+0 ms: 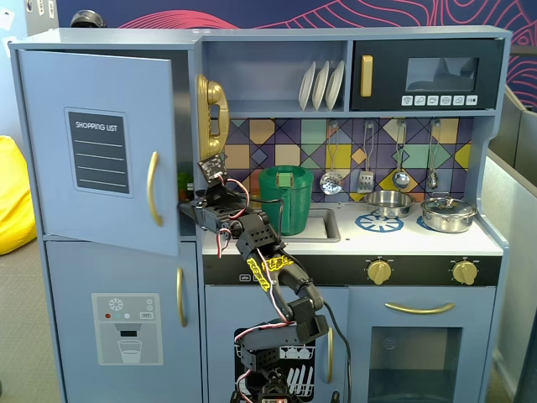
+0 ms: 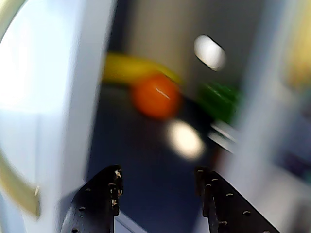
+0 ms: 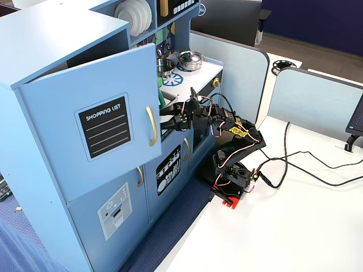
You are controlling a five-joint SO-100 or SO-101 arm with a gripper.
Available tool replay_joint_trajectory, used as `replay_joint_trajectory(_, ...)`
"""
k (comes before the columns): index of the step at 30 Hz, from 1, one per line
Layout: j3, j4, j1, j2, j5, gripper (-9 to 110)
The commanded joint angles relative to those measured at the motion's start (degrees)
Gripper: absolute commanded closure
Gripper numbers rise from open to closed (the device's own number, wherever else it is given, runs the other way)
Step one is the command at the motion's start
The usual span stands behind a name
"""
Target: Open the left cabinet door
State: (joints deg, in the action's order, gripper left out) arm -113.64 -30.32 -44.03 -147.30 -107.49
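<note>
The left cabinet door (image 1: 96,151) is light blue, with a black "SHOPPING LIST" panel and a curved gold handle (image 1: 153,187). It stands swung partly open, as another fixed view (image 3: 108,124) also shows. My gripper (image 1: 189,210) reaches in at the door's free edge, just behind it, level with the handle's lower end. In the wrist view the gripper (image 2: 158,177) is open and empty. The door's edge (image 2: 58,97) stands just left of the left finger (image 2: 104,194). Inside the cabinet, blurred, lie an orange ball (image 2: 155,94), a yellow piece (image 2: 126,68) and a green piece (image 2: 221,99).
Below is the blue door with the water-dispenser graphic (image 1: 126,327). A green pot (image 1: 285,197) stands in the sink right of my arm, with a gold phone (image 1: 211,113) above. The arm's base (image 3: 229,187) sits on a white table with cables (image 3: 300,164).
</note>
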Motion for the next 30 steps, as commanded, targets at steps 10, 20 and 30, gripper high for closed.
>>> replay_joint_trajectory(10,3.25,-0.88,-5.45,-2.72,-2.29,94)
replay_joint_trajectory(20,-16.26,-39.20,35.07,-13.54,17.23,92)
replay_joint_trajectory(30,-46.76,-53.44,44.47,-29.71,26.63,91)
